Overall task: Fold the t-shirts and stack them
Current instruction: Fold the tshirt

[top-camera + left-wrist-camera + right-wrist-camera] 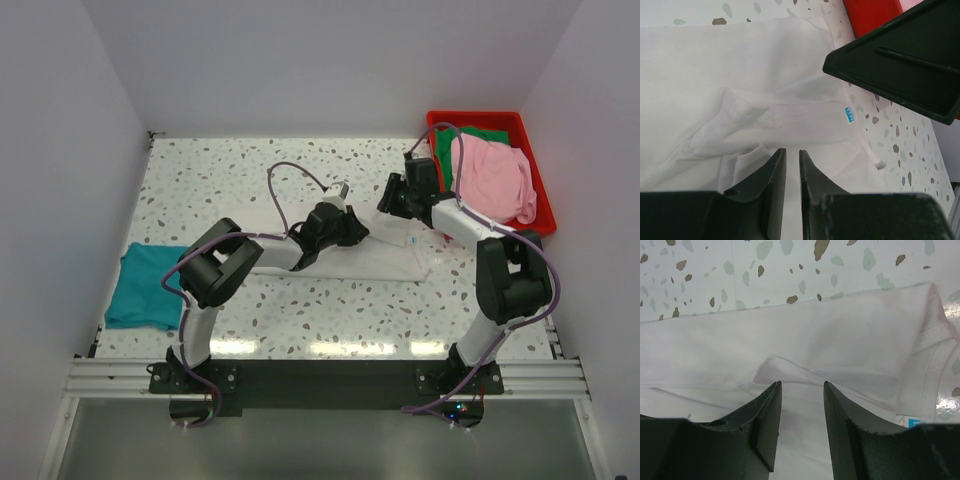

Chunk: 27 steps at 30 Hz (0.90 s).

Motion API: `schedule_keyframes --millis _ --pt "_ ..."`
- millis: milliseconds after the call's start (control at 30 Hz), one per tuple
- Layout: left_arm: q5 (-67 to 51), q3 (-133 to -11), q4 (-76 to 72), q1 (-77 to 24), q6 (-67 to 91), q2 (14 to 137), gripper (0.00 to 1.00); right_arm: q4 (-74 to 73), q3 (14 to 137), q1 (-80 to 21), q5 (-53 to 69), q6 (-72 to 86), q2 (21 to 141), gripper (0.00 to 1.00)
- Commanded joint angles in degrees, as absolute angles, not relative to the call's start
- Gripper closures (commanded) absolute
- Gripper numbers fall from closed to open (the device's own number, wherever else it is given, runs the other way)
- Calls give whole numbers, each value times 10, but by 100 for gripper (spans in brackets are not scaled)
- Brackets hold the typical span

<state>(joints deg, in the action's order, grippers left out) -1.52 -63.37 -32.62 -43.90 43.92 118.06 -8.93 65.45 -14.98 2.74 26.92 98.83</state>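
an off-white cotton short-sleeved t-shirt (385,262) lies spread across the middle of the speckled terrazzo tabletop (250,170), with both arms reaching over it. the left gripper (789,153) sits low on the cloth, its jaws drawn to a narrow slit and, it seems, holding nothing beside a puckered fold near the collar, not far from the small blue neck label (849,114). the right gripper (802,385) hovers over the shirt's right end, jaws about half apart and holding nothing, a raised crease lying at their tips. a teal t-shirt (150,285) rests at the tabletop's left edge. a pink t-shirt (490,175) and a green t-shirt (485,133) sit heaped in the red plastic bin (475,115) at the far right corner.
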Motion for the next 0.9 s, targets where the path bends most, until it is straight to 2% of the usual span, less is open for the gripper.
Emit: schedule_keyframes --millis 0,300,567,867 --pt "-3 -645 -352 -439 441 1181 79 -69 669 -149 36 262 986 57" --pt "76 -660 -269 -438 473 1212 83 -71 671 -149 38 259 989 57" --pt "69 -651 -282 -435 472 1222 84 -68 671 -149 44 259 993 57" --pt "35 -591 -403 -435 425 1144 75 -62 692 -158 54 242 1008 54"
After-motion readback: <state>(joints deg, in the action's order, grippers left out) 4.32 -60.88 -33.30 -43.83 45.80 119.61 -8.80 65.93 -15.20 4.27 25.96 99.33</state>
